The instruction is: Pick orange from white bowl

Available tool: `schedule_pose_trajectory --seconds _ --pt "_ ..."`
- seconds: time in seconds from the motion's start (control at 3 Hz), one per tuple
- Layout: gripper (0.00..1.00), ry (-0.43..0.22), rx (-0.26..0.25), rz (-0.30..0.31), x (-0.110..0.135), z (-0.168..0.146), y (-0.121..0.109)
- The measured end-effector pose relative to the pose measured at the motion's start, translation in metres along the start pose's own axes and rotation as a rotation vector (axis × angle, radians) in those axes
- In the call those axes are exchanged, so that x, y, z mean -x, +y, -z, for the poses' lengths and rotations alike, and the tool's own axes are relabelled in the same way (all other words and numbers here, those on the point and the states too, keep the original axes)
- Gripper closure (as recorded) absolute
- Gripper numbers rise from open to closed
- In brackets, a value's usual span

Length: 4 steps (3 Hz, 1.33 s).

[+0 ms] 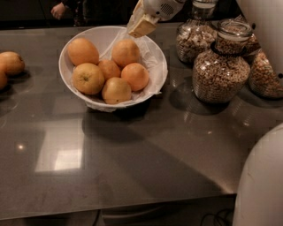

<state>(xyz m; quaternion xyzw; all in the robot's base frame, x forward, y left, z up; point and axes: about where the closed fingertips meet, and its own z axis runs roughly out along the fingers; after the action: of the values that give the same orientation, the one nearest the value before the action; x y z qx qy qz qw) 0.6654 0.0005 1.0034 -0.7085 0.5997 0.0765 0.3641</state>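
The white bowl (155, 62), lined with crinkled white paper, stands at the back left of the dark table and holds several oranges. The orange (126, 52) lies at the bowl's back right, free in the bowl. My gripper (141, 27) hangs just above and slightly right of that orange, over the bowl's far rim, with a small gap between them. Nothing is carried in it. In the same bowl are a paler orange with a dark stem dot (88, 78) at the front left and a yellowish one (116, 90) at the front.
Three glass jars of cereal (219, 70) stand to the right of the bowl. Two loose oranges (11, 62) lie at the table's left edge. My white arm (261, 185) fills the lower right corner. A person's hand (57, 9) shows beyond the table.
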Motion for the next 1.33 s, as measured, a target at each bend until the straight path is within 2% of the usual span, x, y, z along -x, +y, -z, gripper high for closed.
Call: schedule_pose_trajectory --seconds 0.33,1.0,1.33 --pt "0.86 0.0 0.0 0.0 0.0 0.0 0.0" --pt "0.44 0.0 0.0 0.0 0.0 -0.0001 0.0" --pt "0.46 0.0 0.0 0.0 0.0 -0.0002 0.0"
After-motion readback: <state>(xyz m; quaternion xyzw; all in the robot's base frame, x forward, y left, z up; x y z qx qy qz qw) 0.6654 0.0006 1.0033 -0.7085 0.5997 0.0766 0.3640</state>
